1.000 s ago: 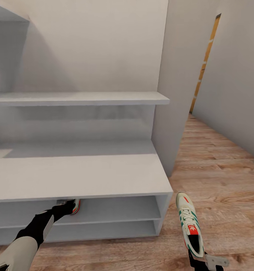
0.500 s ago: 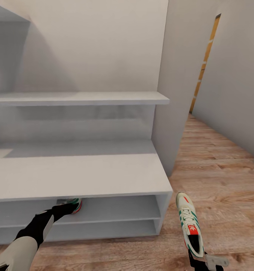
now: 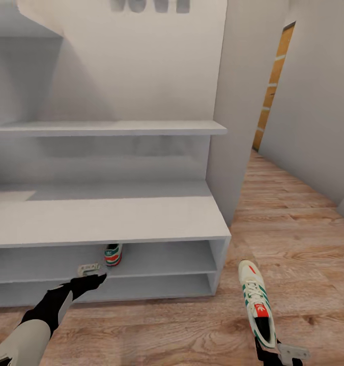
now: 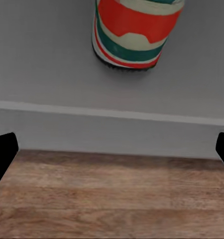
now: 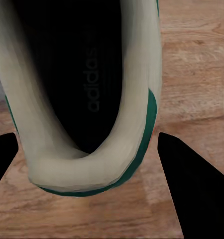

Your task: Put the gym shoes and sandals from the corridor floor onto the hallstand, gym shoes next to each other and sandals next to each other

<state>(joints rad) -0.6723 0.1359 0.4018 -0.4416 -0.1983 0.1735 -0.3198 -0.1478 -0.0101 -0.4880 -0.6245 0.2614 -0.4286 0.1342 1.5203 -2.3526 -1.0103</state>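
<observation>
One gym shoe (image 3: pixel 112 254) is seen in the head view resting on the upper low shelf of the hallstand (image 3: pixel 111 219), heel outward; the left wrist view brings out its red heel with green bands (image 4: pixel 134 32) set back from the shelf's front edge, above the corridor floor (image 4: pixel 112 199). The left gripper (image 3: pixel 90 271) is held empty just in front of that shelf, fingers spread wide, the arm reaching forward and low. The second gym shoe (image 3: pixel 257 303) is held by its heel in the right gripper (image 3: pixel 271 352), toe pointing forward; the right wrist view shows the heel collar (image 5: pixel 87 99) and a printed insole, with the fingers clamped on the heel.
</observation>
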